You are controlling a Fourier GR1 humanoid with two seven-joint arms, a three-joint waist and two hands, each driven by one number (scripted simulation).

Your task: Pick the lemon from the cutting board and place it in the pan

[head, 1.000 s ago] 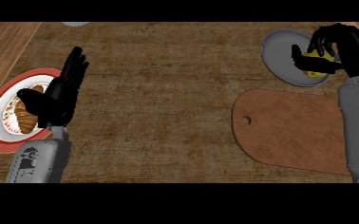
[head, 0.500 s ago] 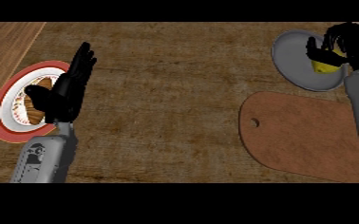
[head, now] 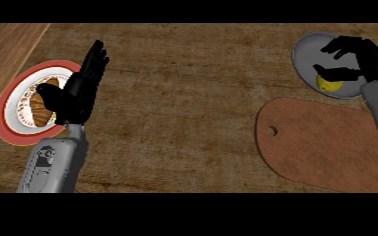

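Observation:
The yellow lemon [head: 329,84] lies inside the grey pan [head: 307,55] at the upper right, close to its lower rim. My right hand [head: 350,60] hovers over the pan just above the lemon, its fingers spread and its thumb beside the fruit but not curled round it. Part of the lemon is hidden under the hand. The brown cutting board [head: 321,147], with a small hole near its left end, lies bare below the pan. At the left my left hand [head: 75,95] stays open with its fingers pointing up.
A red-rimmed white plate [head: 18,130] holding a croissant [head: 38,107] sits at the left edge, partly behind my left hand. A lighter wooden strip [head: 16,42] runs along the upper left. Brown countertop [head: 184,100] spreads between plate and board.
My right hand's fingers have spread away from the lemon, which now rests in the pan below the hand. The left hand has stayed put.

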